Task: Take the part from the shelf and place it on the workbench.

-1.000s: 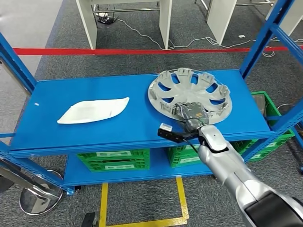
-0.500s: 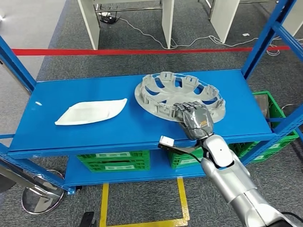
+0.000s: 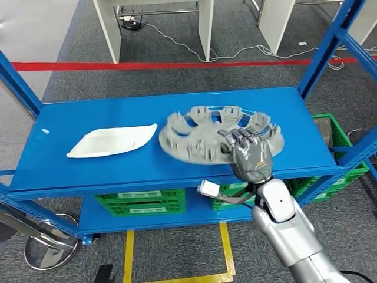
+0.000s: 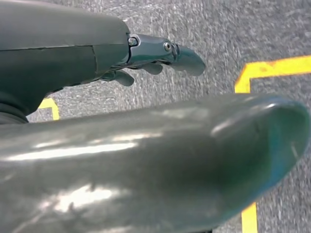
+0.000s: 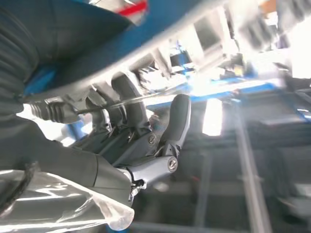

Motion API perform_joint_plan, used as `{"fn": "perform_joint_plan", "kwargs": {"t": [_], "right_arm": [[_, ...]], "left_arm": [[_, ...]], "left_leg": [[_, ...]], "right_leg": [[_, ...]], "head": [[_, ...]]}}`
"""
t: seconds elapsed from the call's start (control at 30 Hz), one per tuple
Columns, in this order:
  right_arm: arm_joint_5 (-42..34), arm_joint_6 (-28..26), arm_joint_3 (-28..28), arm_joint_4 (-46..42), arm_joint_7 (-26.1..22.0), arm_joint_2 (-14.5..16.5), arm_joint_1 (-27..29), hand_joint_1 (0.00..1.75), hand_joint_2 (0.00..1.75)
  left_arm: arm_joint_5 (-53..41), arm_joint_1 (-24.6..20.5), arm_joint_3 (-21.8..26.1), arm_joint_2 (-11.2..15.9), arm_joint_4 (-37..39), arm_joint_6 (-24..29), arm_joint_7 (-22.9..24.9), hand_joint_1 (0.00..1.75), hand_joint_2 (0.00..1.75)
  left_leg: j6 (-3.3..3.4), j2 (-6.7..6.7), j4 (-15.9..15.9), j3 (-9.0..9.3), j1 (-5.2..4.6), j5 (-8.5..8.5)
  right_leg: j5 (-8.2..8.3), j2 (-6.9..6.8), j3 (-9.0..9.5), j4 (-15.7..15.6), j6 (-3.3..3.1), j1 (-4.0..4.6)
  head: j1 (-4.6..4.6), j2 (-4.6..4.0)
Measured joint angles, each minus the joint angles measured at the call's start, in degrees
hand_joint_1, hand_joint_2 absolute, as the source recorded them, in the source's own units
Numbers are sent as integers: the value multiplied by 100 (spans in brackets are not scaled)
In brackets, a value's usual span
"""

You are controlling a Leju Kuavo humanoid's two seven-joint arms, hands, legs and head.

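Observation:
A silver-grey wheel cover (image 3: 209,132) lies inner side up on the blue shelf (image 3: 102,171), tilted, with its near edge raised. My right hand (image 3: 250,154) grips its near right rim from the front. In the right wrist view the fingers (image 5: 124,104) curl over the blurred rim of the wheel cover (image 5: 154,51). A white curved panel (image 3: 112,140) lies flat on the shelf's left half. My left hand (image 4: 146,51) hangs over grey carpet with fingers loosely extended and nothing in it.
Blue shelf uprights (image 3: 327,44) stand at the right and the left. Green crates (image 3: 142,200) sit on the lower shelf level. Yellow floor tape (image 3: 227,247) runs below the shelf. White table legs (image 3: 205,26) and a red floor line (image 3: 155,65) lie beyond.
My right hand has pulled the wheel cover toward the shelf's front and left, and tipped its near edge up off the shelf. The white panel has not moved.

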Motion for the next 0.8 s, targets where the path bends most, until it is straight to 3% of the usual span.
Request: {"fn": "perform_joint_plan", "kwargs": {"t": [0.07,0.17,0.2,0.23,0.27,0.33,0.4,0.5,0.57,0.6,0.7,0.73,0.77,0.8], "right_arm": [[29,-3,-114,-229,-233,26,107,175,175],[61,-5,-339,-587,-627,131,304,175,175],[76,-5,-403,-701,-728,173,385,175,175],[89,-5,-460,-806,-804,212,452,175,175],[96,-5,-509,-897,-848,246,496,175,175],[98,-5,-593,-1046,-902,300,525,175,175],[99,-5,-672,-1206,-1043,364,567,175,175],[82,-5,-813,-1508,-1410,501,725,175,175],[49,-7,-889,-1685,-1571,598,805,175,175],[17,-10,-915,-1742,-1592,633,829,147,175],[-138,-15,-958,-1796,-1497,670,906,28,175],[-200,-10,-962,-1785,-1419,668,930,12,175],[-269,4,-960,-1762,-1320,661,944,6,175],[-345,31,-947,-1726,-1210,642,947,0,175]], "left_arm": [[-7,3,-8,8,0,2,1,0,0],[-16,0,-32,12,0,5,11,0,0],[-17,2,-38,14,0,7,18,0,0],[-19,5,-43,16,0,8,23,0,0],[-20,7,-48,19,0,9,28,0,0],[-23,6,-63,19,0,9,28,0,0],[-23,4,-77,20,0,30,13,0,0],[-22,11,-83,30,0,95,-58,0,0],[-21,10,-84,39,0,117,-93,0,0],[-21,9,-85,44,0,121,-104,0,0],[-12,19,-85,51,0,124,-126,0,0],[-9,25,-85,52,1,122,-130,0,0],[-7,29,-85,52,1,117,-133,0,0],[-6,29,-84,53,2,111,-136,0,0]], "left_leg": [[47,-2,-63,35,30,31],[77,8,-78,48,36,37],[78,9,-77,49,35,35],[77,8,-75,51,35,32],[71,7,-69,55,36,28],[38,1,-43,59,32,6],[-17,-5,-2,44,12,-14],[-90,-8,12,29,11,-16],[-150,0,180,-30,22,-155],[-178,4,414,-124,28,-304],[-220,10,1534,-602,37,-808],[-220,10,1728,-685,37,-839],[-211,11,1676,-656,38,-745],[-196,11,1404,-525,37,-561]], "right_leg": [[-165,-10,-103,215,58,-2],[-671,-11,-603,1279,115,-24],[-739,-12,-733,1543,128,-32],[-697,-14,-765,1601,138,-39],[-544,-19,-674,1411,140,-49],[-182,-31,-265,618,135,-63],[-48,-26,28,88,92,-58],[-50,-16,66,29,-3,-43],[-35,-24,74,15,-72,-61],[-30,-29,79,7,-100,-72],[-33,-40,79,8,-136,-67],[-34,-39,79,9,-138,-66],[-34,-36,82,9,-138,-66],[-33,-31,88,10,-136,-66]], "head": [[16,0],[34,0],[32,0],[34,0],[35,0],[34,0],[29,0],[30,0],[18,0],[10,0],[4,0],[3,0],[3,0],[2,0]]}}
